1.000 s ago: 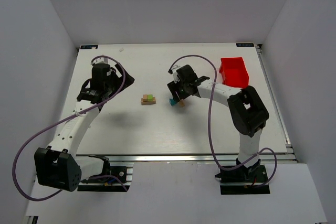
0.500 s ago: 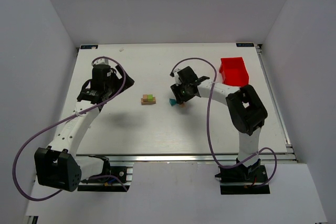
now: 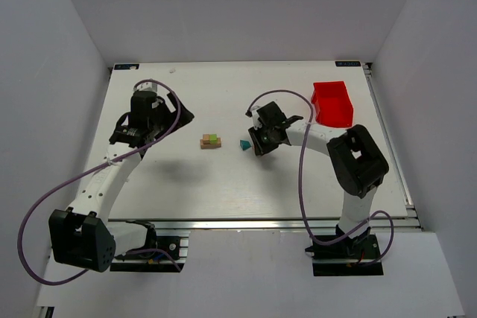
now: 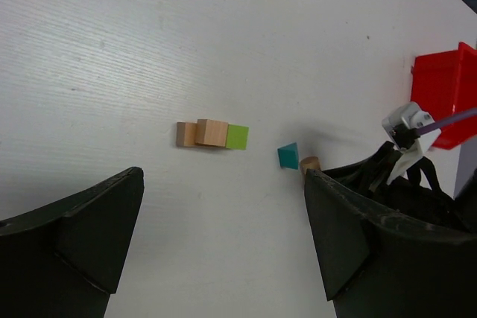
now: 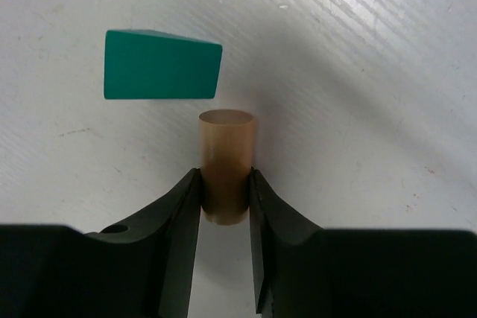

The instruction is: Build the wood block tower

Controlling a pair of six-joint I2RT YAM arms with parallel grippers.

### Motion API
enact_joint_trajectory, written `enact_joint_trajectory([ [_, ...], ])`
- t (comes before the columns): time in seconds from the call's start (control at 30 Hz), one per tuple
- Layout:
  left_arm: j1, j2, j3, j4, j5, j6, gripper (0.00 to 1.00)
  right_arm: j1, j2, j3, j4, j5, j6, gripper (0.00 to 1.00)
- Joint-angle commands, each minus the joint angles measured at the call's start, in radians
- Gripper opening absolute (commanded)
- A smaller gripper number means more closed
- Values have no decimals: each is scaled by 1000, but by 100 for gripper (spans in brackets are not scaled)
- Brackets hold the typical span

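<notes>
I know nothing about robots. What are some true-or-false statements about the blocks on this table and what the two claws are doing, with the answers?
1. The right gripper pinches a tan cylinder. True.
2. The teal block sits on top of the tan blocks. False: it lies on the table beside the cylinder, apart from them.
3. The left gripper holds the green block. False: the left gripper is open and empty, and the green block lies against the tan blocks.
4. The red bin stands near the table's far right corner. True.

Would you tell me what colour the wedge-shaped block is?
The wedge-shaped block is teal, clearest in the right wrist view.
</notes>
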Motion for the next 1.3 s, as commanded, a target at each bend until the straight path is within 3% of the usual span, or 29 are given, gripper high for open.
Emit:
enact_joint_trajectory([
  [0.0,-2,-29,11,52,111,40,98,2,-57,-27,50,-21,-24,2],
  [0.1,-5,-31,11,103,269,80,98,2,-146,-96,134,-125,-113,0],
  [0.13,-5,-29,6,128,403,98,98,3,-210,-119,192,-160,-142,0],
  [0.27,-8,8,-24,252,701,94,98,6,-382,-254,394,-348,-244,0],
  [0.37,-20,25,-55,333,798,59,98,6,-484,-337,523,-478,-270,0],
  [0.5,-59,29,-66,399,854,42,98,11,-510,-337,586,-559,-265,0],
  [0.83,-139,103,-46,386,803,45,93,29,-464,-251,639,-636,-287,0],
  [0.97,-157,107,-28,352,752,52,84,37,-467,-247,645,-635,-291,0],
  [1.1,-168,124,-24,369,757,42,64,43,-467,-244,633,-630,-310,0],
  [1.27,-191,140,-15,399,762,19,53,49,-449,-224,599,-590,-325,0],
])
